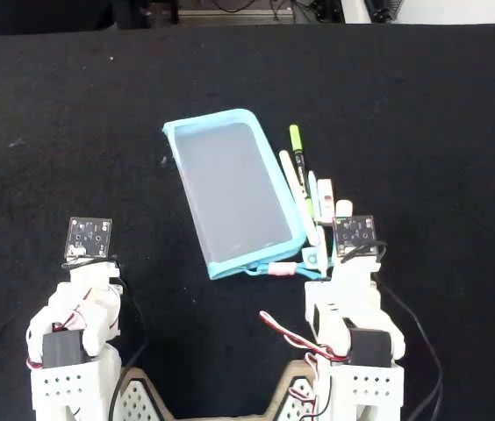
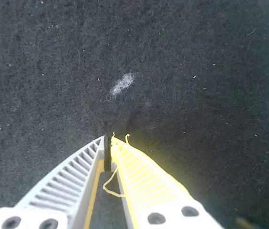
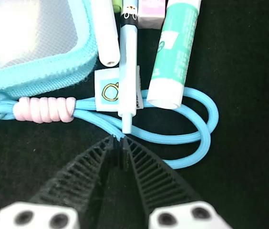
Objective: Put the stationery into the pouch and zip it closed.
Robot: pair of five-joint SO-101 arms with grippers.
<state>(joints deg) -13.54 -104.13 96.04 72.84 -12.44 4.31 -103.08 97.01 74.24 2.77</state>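
Pouch lies tilted at the centre of the high view, with the stationery lined along its right edge. We judge the right arm should part its fingers and take one pen across the barrel, clear of the cord. We cannot tell whether the zip is open.

Left wrist view: the left gripper, with ribbed white and yellow fingers together, sits over the fuzzy black table.

Right wrist view: the right gripper, with black ribbed fingers together, sits just beside a glossy blue cord, a slim white pen and a round glue stick.
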